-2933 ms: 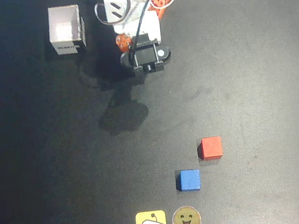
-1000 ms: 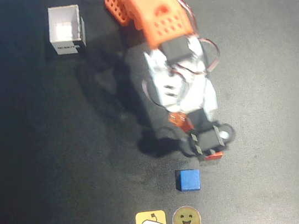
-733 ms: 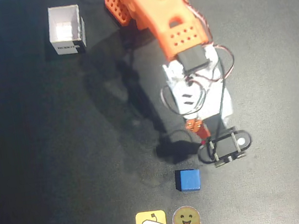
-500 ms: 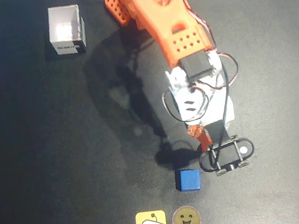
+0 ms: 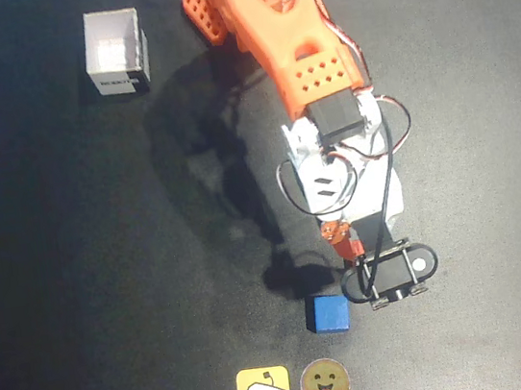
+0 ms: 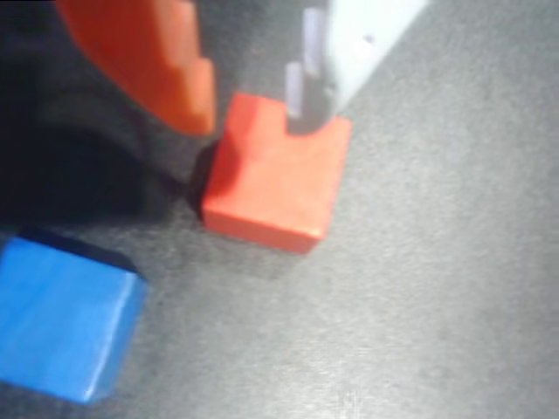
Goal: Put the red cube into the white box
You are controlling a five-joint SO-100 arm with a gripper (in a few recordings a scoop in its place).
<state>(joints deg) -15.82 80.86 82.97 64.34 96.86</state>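
Your claw (image 6: 249,92) stands nearly shut above the red cube (image 6: 275,170) on the dark worktop (image 6: 437,288), orange finger on the left, white finger on the right; actual contact is blurred. The arm hides the cube from overhead. White box (image 5: 115,52) sits well apart, top left.

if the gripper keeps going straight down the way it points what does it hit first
Most likely the red cube: in the wrist view the gripper is nearly shut, its fingers together above the cube. Its height above the cube is unclear.
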